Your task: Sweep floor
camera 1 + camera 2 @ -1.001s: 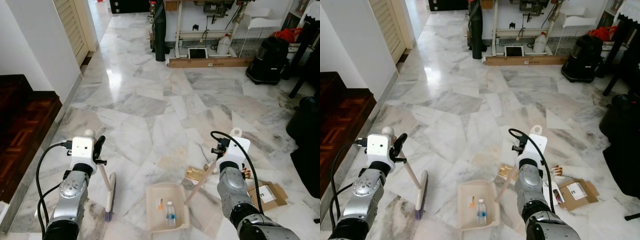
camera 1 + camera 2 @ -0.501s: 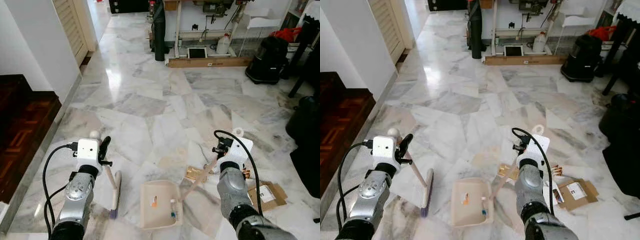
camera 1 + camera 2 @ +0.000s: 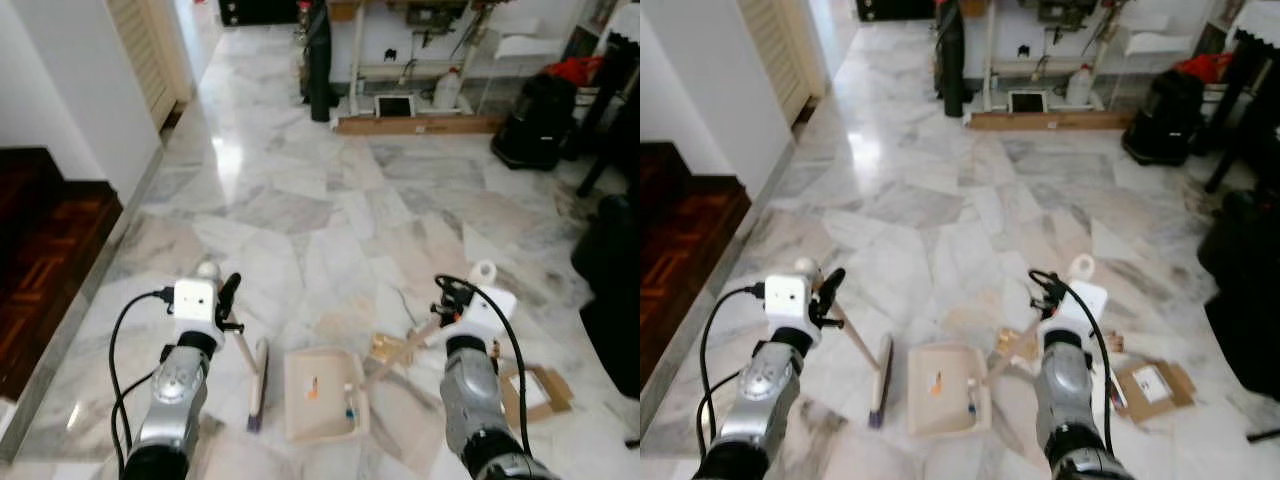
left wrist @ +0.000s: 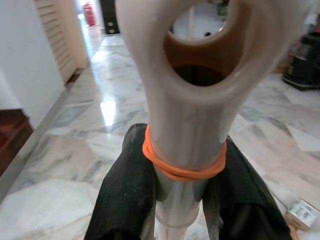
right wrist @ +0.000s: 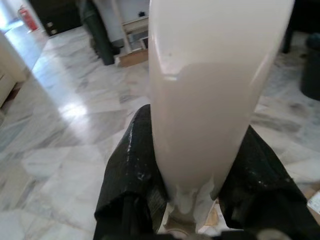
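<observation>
My left gripper (image 3: 228, 300) is shut on the beige handle of a broom (image 3: 258, 385), whose brush head rests on the marble floor just left of the dustpan. In the left wrist view the black fingers (image 4: 127, 200) clamp that handle below an orange rubber band. My right gripper (image 3: 447, 320) is shut on the long handle of the beige dustpan (image 3: 300, 410), which lies on the floor between my arms. In the right wrist view the fingers (image 5: 135, 175) grip the pale handle. A small bottle (image 3: 350, 410) and an orange scrap (image 3: 313, 388) lie inside the pan.
A gold wrapper (image 3: 390, 348) and a flattened cardboard box (image 3: 535, 388) lie on the floor at the right. A dark wooden step (image 3: 40, 260) borders the left. Black bags (image 3: 610, 260), a black vacuum (image 3: 535, 120) and a wooden plank (image 3: 420, 125) stand further off.
The broom head has swung right and now lies close beside the dustpan. The pan has shifted a little left and the bottle has slid within it. The camera has not moved.
</observation>
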Robot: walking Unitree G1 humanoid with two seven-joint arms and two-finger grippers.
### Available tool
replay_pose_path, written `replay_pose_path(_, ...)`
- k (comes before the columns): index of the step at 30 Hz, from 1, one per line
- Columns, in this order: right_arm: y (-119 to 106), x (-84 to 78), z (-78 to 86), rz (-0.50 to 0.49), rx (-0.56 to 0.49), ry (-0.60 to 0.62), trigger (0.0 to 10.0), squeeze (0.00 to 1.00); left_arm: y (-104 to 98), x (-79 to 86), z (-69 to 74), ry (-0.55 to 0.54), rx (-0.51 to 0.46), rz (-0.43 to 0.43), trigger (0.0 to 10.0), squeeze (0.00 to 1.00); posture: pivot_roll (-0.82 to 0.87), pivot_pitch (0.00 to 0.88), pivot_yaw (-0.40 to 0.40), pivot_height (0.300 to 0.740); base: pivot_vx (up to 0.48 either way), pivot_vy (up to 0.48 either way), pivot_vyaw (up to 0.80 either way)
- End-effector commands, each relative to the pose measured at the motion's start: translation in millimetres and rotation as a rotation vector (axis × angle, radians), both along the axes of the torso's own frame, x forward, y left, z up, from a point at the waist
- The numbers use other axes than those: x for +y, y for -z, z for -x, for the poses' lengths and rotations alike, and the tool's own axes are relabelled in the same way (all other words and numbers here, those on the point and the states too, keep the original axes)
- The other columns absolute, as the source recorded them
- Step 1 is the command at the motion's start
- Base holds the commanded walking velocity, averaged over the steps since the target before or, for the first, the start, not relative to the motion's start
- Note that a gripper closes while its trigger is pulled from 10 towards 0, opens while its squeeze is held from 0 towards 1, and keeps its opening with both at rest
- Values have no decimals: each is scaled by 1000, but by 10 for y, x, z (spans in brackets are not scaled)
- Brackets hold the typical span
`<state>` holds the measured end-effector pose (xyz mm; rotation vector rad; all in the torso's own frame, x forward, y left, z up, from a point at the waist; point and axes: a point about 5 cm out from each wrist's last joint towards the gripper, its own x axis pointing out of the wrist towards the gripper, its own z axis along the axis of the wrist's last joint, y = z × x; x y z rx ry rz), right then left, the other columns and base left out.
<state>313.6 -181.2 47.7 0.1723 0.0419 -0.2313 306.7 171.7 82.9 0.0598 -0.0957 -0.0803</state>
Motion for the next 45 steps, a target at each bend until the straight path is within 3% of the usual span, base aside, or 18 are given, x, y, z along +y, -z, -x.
replay_pose_path(1, -137, 48, -52, -7, -83, -9, 10000, 0, -97, 59, -27, -24, -55, -10, 10000, 0, 92, 0, 3, 740, 0, 0, 800)
replay_pose_path(16, -154, 134, -60, -13, -86, -39, 10000, 0, -120, 121, -31, -66, -64, -16, 10000, 0, 95, 0, 9, 740, 0, 0, 800)
replay_pose_path(45, -170, 79, -70, -13, -71, -19, 10000, 0, -108, 128, 6, -104, -61, -21, 10000, 0, 110, 0, -8, 740, 0, 0, 800)
